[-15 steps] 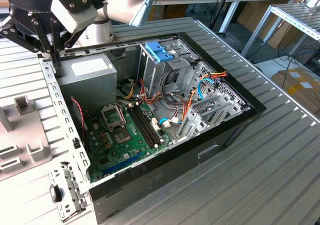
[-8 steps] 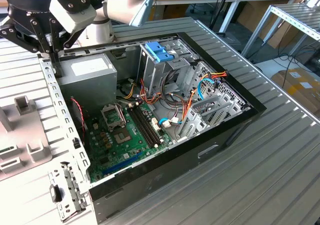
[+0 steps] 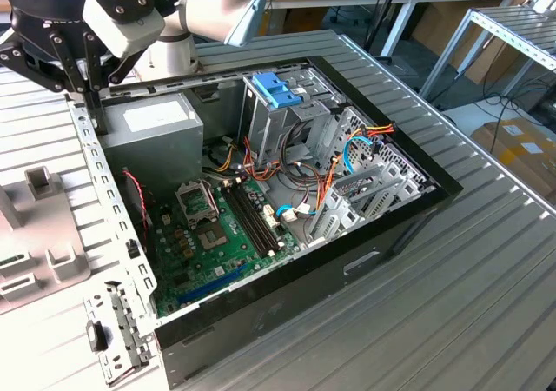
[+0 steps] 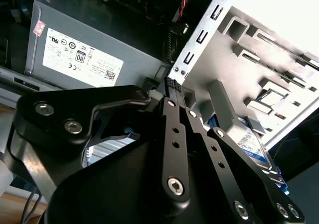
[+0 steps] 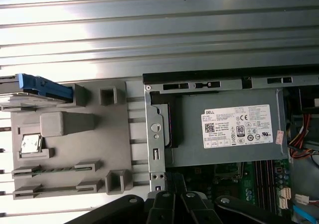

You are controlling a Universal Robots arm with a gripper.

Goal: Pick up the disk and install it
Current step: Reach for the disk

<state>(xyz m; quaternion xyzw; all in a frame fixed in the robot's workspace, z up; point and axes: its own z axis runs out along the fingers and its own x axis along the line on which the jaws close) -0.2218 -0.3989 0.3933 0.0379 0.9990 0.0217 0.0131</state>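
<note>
- In the exterior view, the black two-finger gripper (image 3: 91, 96) on the grey robot arm hangs at the exterior view's left. It is over the rear wall of the open black desktop computer case (image 3: 287, 291), just beside the boxy grey power supply (image 3: 156, 126). The lighter blue plastic bracket (image 3: 276, 89) on top of the tall grey drive cage is not your target, so leave it alone.
- In the second wrist view, the slim black fingers (image 4: 172, 134) lie together with nothing between them. My judgement is that you are only on the approach to the pick. You should spread them wider than the drive's thickness before you come down, or the pads will land on top of it.
- In the same view, the flat rectangular disk (image 4: 251, 142) sits beyond the fingertips in the pale grey plastic fixture tray (image 4: 234, 59). It has a dark body, a white-and-blue label on its broad face, and a bright blue rail along its edge.
- In the first wrist view, the disk (image 5: 37, 87) stands on its long edge in a slot at one corner of that tray, partly cut off by the frame. The tray rests on the ribbed metal table (image 5: 149, 35), outside the case on the power-supply side and just to one side of the gripper.
- From how the disk stands there, I judge it best to line the pads up parallel with its broad faces. Grip the dark body rather than the blue rails or end tabs, which look springy, and lift straight out of the slot so it does not bind.
</note>
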